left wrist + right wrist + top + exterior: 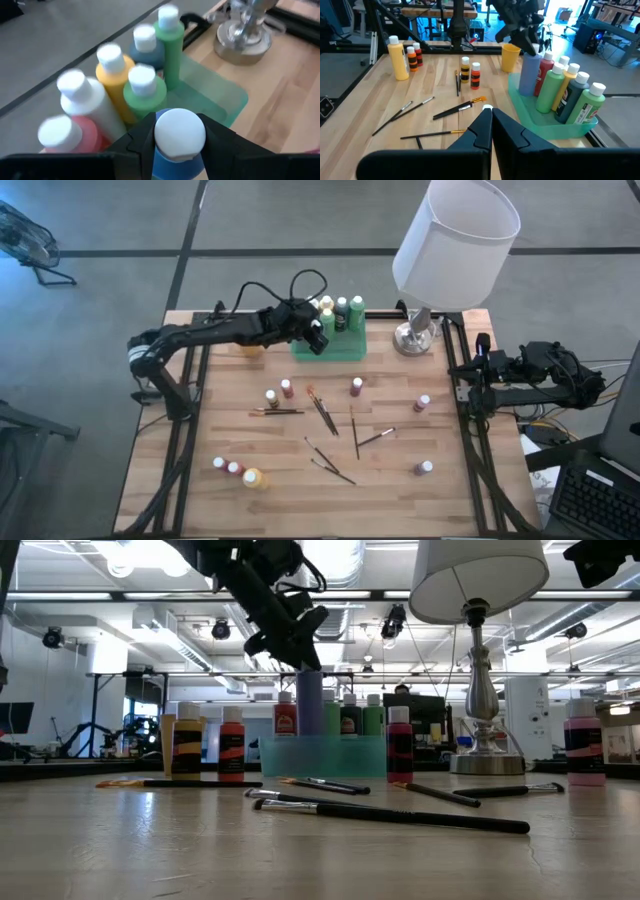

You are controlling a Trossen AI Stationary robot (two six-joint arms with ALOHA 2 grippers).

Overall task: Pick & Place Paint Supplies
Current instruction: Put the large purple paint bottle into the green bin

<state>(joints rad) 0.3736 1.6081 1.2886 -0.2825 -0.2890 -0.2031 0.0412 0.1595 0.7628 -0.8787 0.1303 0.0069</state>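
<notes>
Left wrist view shows the left pincer grasping a blue bottle over the green tray; lower it straight, clear of neighbouring bottles, before releasing. Right pincer waits clenched.

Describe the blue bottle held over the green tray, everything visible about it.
The blue bottle is a small plastic-looking paint bottle with a light blue body and a round white cap. It is upright, gripped just below the cap by the left tool, one finger on each side. It is over the near end of the green tray, next to a red bottle. Its base is clear of the tray floor.
</notes>
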